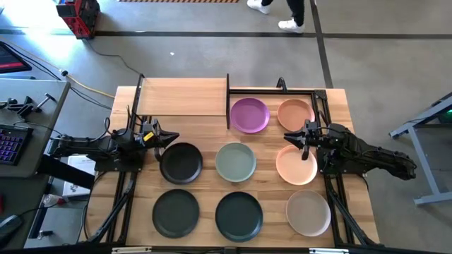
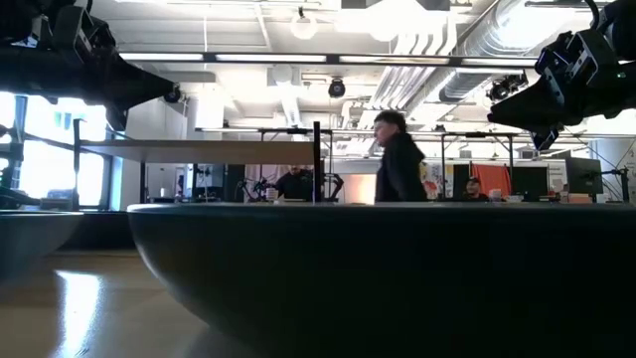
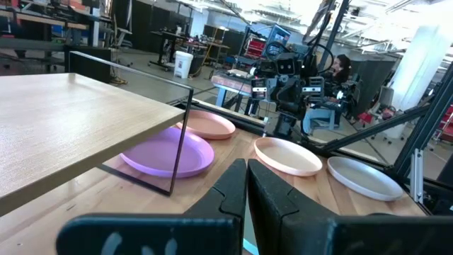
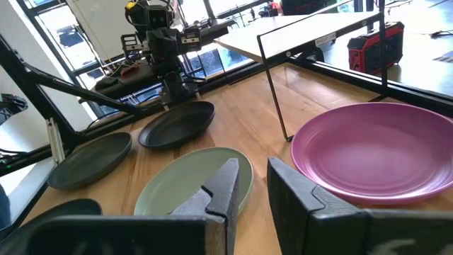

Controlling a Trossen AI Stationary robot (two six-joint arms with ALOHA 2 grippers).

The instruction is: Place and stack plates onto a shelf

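Left claw [image 1: 168, 137] raised, fingers together, pointing inward. Right claw [image 1: 293, 138] raised, fingers slightly parted, pointing inward.

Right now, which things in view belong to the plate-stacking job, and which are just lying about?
Belonging to the job:
- purple plate
- two peach plates
- black plate
- sage green plate
- two dark grey plates
- beige plate
- shelf
- left gripper
- right gripper

Just lying about:
- keyboard
- red equipment

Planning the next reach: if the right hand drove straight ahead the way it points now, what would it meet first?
Probably the sage green plate, which lies just past the right hand; the purple plate sits just off to one side. The hand looks raised, so it might pass over both; depth is unclear.
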